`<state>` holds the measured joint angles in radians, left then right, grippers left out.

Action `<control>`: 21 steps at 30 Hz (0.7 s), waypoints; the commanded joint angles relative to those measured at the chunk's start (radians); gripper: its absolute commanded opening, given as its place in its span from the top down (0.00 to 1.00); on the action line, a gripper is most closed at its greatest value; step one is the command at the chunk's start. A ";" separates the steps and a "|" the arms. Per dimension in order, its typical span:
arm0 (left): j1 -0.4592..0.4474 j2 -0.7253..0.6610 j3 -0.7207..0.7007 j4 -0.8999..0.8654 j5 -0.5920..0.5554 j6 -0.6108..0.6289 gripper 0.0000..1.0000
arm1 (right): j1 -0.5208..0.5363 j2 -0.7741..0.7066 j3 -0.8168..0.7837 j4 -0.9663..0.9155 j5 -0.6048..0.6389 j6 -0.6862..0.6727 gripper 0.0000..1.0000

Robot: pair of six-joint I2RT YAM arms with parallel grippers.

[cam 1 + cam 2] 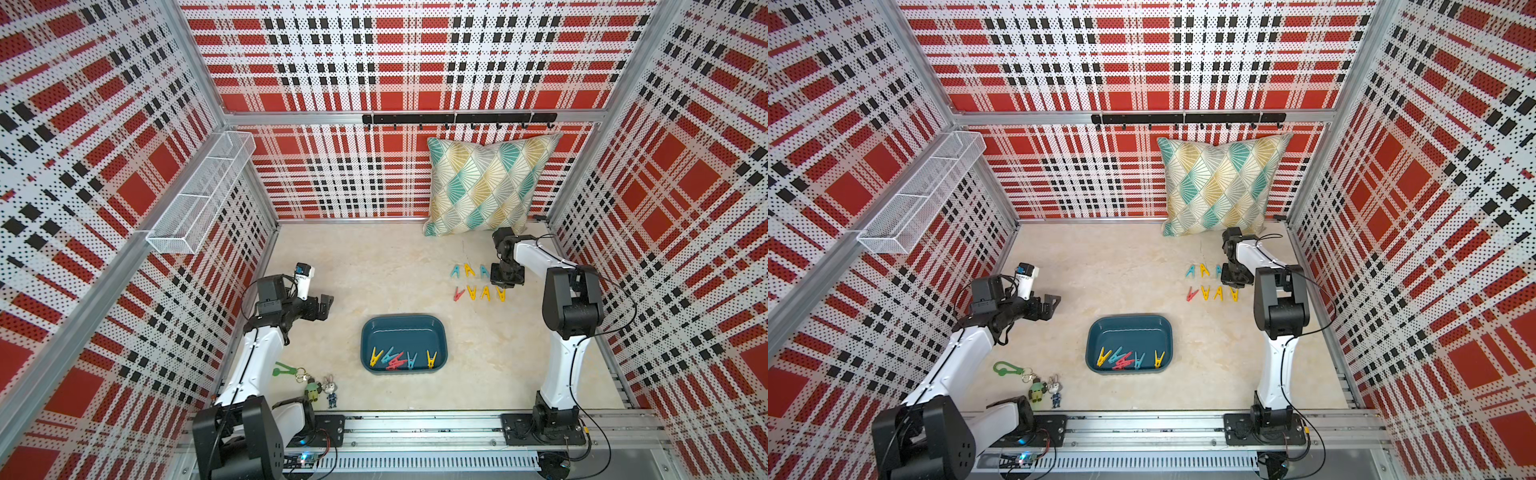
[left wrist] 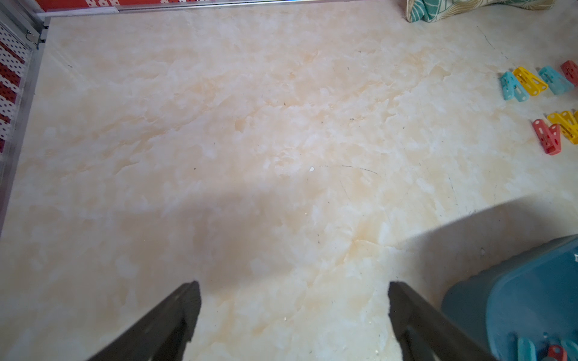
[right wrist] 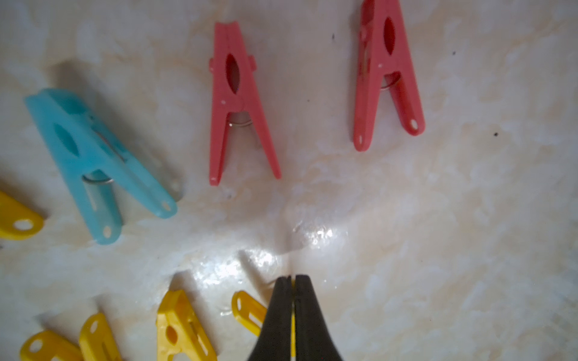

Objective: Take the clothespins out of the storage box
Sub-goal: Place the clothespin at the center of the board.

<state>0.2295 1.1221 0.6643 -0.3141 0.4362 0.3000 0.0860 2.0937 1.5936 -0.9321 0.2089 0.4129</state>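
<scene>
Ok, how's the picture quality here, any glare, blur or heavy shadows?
Right wrist view: white glare on the table ahead of the right hand, shut on a yellow clothespin; the blue clothespin looks soft. Left wrist view: the open left hand is blurred, with a soft shadow ahead. Both top views: sharp, evenly lit.

surface: beige marble-pattern tabletop [image 1: 365, 266], a few faint scuffs.
directly on it:
- storage box [image 1: 403, 321], flat, near centre.
- clothespins [image 1: 471, 292] in two rows toward the far right, well apart from the box. far row teal, yellow, teal, then red; near row red, then yellows.
- end yellow clothespin [image 3: 247, 308]: possibly not fully resting on the surface, view poor.
- patterned cushion [image 1: 486, 183] at the far edge, leaning on the back wall.
- green clip [image 1: 283, 368] with keychain figurines [image 1: 331, 390], near left.
</scene>
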 commanded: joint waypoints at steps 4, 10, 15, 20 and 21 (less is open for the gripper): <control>0.000 -0.008 0.029 0.020 -0.005 0.002 0.01 | -0.009 0.048 0.032 -0.003 0.016 0.020 1.00; 0.000 -0.008 0.029 0.021 -0.005 0.001 0.01 | -0.010 0.056 0.045 -0.005 0.003 0.029 0.94; 0.001 -0.010 0.028 0.020 -0.005 0.003 0.01 | -0.011 0.018 0.034 -0.005 0.003 0.033 0.76; 0.000 -0.010 0.027 0.021 -0.004 0.003 0.01 | -0.010 -0.029 0.039 -0.020 0.003 0.035 0.71; 0.001 -0.010 0.027 0.021 -0.004 0.004 0.01 | -0.011 -0.044 0.040 -0.024 0.003 0.036 0.71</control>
<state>0.2295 1.1221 0.6643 -0.3138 0.4358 0.2996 0.0818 2.1220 1.6264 -0.9375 0.2062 0.4385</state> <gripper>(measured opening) 0.992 0.292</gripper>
